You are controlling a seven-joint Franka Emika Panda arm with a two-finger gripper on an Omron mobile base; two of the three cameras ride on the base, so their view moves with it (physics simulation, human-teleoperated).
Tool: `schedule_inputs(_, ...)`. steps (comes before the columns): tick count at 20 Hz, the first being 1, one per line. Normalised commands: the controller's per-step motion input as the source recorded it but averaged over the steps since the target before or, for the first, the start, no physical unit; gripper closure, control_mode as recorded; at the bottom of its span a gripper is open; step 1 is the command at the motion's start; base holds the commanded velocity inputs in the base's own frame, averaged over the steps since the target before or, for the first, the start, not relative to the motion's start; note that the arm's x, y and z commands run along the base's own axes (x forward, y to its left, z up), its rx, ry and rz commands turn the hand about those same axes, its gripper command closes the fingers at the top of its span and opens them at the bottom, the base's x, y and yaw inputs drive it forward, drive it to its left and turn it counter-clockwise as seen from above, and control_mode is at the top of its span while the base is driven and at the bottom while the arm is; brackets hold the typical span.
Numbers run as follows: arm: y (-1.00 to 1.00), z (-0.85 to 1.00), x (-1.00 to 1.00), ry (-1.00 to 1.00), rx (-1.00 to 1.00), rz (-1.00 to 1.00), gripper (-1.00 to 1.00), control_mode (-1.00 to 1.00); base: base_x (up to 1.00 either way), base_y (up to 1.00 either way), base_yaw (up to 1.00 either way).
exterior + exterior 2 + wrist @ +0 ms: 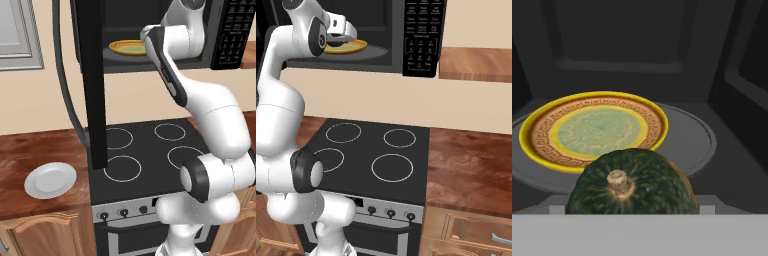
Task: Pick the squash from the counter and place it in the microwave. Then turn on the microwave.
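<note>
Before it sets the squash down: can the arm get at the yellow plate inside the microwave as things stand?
Probably yes. The microwave door hangs open, the pincer is already inside, and the yellow plate lies bare just beyond the squash.

Matt mottled squash [632, 182], glossy yellow plate [594, 131], wood-grain counter [471, 160]

I've got the squash [632, 182] right up close in the hand view: dark green w/ paler flecks, round, tan stem stub facing the cam, held in my gripper just in front of the yellow-rimmed plate inside the microwave [227, 35]; not resting on anything. Microwave is a black box above the stove, door swung wide open toward me, keypad on the right side, dark interior w/ round grey turntable. Counter [471, 160] is reddish-brown wood grain either side of the stove, over light wood cabinets.
</note>
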Motion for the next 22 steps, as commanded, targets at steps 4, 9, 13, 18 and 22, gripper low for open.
schedule_inputs(4,0.00,-0.09,0.34,0.00,0.03,0.00,1.00,-1.00,0.00,0.00,0.00)
schedule_inputs(9,0.00,-0.14,0.35,0.00,0.00,0.00,1.00,-1.00,0.00,0.00,0.00)
schedule_inputs(13,0.00,-0.08,0.30,0.00,0.00,0.00,1.00,-1.00,0.00,0.00,0.00)
schedule_inputs(18,0.02,0.00,0.16,0.00,0.00,0.00,1.00,-1.00,0.00,0.00,0.00)
schedule_inputs(22,0.10,0.00,0.15,0.00,0.00,0.00,1.00,-1.00,0.00,0.00,0.00)
